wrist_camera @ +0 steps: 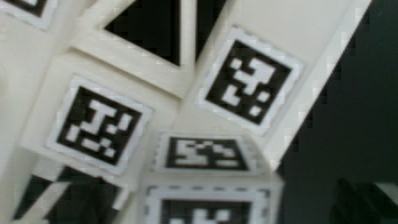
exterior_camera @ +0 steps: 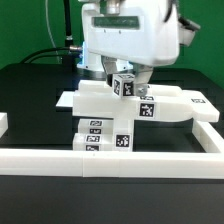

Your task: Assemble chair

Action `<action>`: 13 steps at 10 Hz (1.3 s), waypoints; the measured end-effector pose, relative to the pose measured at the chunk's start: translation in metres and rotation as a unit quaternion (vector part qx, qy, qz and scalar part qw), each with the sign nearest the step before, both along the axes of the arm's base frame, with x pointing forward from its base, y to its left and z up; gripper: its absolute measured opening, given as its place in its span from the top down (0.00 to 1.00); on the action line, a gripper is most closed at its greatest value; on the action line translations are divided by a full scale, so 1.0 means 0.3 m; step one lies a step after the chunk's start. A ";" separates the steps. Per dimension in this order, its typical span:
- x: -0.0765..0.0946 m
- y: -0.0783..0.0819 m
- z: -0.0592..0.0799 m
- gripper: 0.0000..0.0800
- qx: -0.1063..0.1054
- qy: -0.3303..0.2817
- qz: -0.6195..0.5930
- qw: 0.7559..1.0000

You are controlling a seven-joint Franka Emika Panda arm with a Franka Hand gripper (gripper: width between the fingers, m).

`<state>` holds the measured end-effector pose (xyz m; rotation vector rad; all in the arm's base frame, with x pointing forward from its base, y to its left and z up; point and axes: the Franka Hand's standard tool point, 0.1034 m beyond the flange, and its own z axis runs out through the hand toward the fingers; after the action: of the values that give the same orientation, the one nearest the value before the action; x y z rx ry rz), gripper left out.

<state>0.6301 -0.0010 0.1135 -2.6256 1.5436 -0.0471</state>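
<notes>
End effector (exterior_camera: 127, 76): partly open, whether moving can't tell | chair parts (exterior_camera: 120, 110) directly below, touching?

Smooth white plastic chair parts (exterior_camera: 110, 110); matt black table (exterior_camera: 30, 90).

Black table (exterior_camera: 30, 90) under white tagged chair parts (exterior_camera: 110, 135) and border rail (exterior_camera: 120, 160).

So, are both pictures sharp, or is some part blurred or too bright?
Exterior view: fairly sharp, but the white chair parts look overexposed, edges merging. Wrist view: soft and blurred, because the tags are very close to the camera; their patterns remain legible.
</notes>
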 end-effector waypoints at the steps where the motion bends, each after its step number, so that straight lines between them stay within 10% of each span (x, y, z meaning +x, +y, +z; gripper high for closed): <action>1: 0.003 0.002 0.001 0.20 -0.003 -0.004 0.035 0.999; 5: 0.003 -0.002 0.000 0.19 -0.015 -0.013 0.166 0.986; 13: -0.001 0.002 -0.004 0.19 -0.056 -0.033 0.472 0.879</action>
<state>0.6298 -0.0005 0.1124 -3.1011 0.1120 -0.1478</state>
